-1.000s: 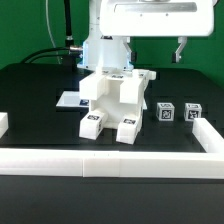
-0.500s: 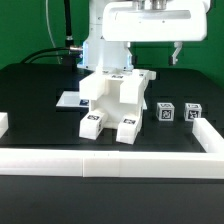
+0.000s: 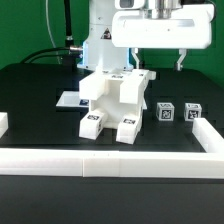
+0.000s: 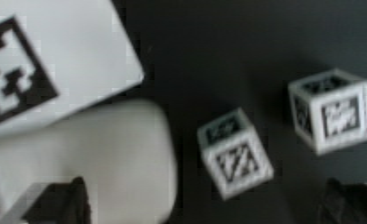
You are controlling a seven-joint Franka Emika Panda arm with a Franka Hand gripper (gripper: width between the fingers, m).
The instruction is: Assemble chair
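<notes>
Centrally in the exterior view, the chair stands on the black table as a partly built, matte white block of flat panels. 2 bars reach toward the front, each ending in a black-and-white square tag. 2 loose tagged cubes, one beside the other, sit on the table near the chair on the exterior view's right, apart from it and from each other. The marker board lies flat behind the chair on the exterior view's left, and the low border wall runs along the front. The gripper hangs in the air above the chair's right-hand edge and the gap toward the cubes, touching nothing. Both fingers show clearly below the wide white wrist housing.

Looking down, the wrist view adds what the side angle hides. The gripper has its 2 dark fingertips spread wide at the frame's edge, with nothing pinched between them. Below lie a large tagged panel of the chair with a rounded white part next to it, and both cubes, and, blurred, close together on the dark table.
</notes>
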